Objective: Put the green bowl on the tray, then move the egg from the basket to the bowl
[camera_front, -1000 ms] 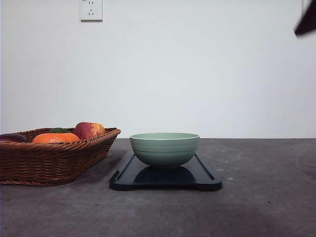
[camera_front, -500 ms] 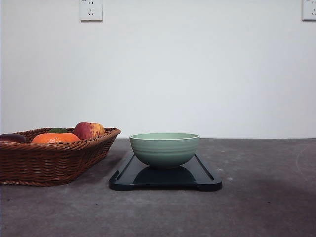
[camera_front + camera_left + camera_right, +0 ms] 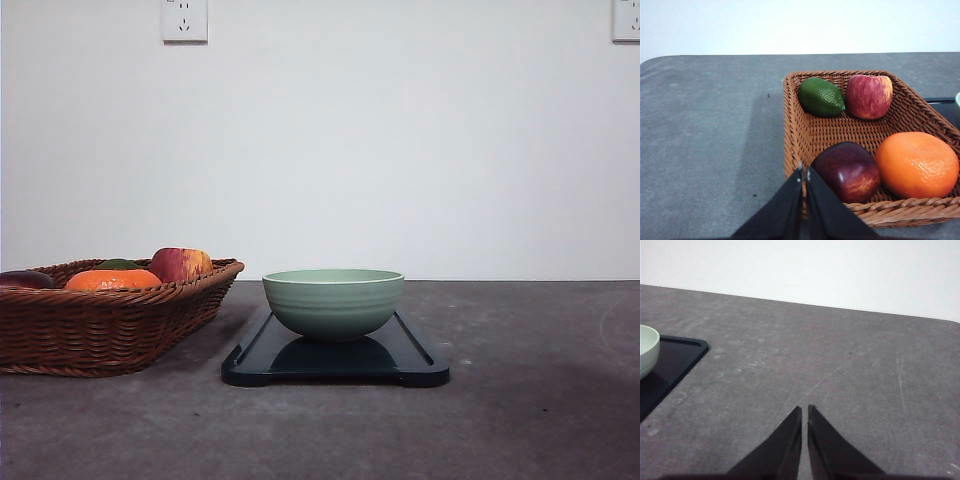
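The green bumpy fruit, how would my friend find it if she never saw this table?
Look for the brown wicker basket on the grey table. The lime lies at its end farthest from the left pincer, beside the red-and-yellow apple. It is the only green fruit there, small and pointed at one end.

brown woven wicker basket (image 3: pixel 110 320) rough, matt; pale sage-green ridged bowl (image 3: pixel 333 300) smooth, satin glaze look; flat dark blue-black tray (image 3: pixel 335 358) smooth, slight sheen, plastic-like; grey bench (image 3: pixel 520 420) matt, scuffed, fine-grained; dark red apple (image 3: pixel 849 171) glossy; orange (image 3: pixel 917 165) dimpled skin
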### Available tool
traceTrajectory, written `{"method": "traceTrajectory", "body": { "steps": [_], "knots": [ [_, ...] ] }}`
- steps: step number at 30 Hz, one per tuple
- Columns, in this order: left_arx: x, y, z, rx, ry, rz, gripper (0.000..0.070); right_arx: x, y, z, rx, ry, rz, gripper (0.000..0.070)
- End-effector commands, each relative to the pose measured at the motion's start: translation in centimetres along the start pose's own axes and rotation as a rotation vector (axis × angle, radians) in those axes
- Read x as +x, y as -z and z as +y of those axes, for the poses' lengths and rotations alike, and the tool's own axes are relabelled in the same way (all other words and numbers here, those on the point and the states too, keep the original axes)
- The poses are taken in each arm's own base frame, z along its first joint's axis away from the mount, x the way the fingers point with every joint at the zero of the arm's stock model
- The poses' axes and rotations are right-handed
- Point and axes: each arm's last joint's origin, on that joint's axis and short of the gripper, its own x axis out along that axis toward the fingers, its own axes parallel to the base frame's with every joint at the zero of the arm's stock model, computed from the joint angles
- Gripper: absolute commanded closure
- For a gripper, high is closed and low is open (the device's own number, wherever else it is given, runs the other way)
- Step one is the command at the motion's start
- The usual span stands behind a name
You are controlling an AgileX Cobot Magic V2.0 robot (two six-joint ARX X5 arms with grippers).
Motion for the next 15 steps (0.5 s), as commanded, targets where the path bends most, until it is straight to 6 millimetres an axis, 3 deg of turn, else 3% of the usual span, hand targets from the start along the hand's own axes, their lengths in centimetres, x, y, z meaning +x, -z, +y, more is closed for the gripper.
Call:
{"method": "traceTrajectory", "body": {
  "steps": [1,15],
  "knots": [
    [0.17,0.50,0.01,0.009,-0.002,0.006,0.0700,0.04,0.01,0.00,0.017,0.001,-0.008,0.0686],
    [0.18,0.50,0.01,0.009,-0.002,0.006,0.0700,0.04,0.00,0.00,0.017,0.001,-0.009,0.0686]
  ]
}}
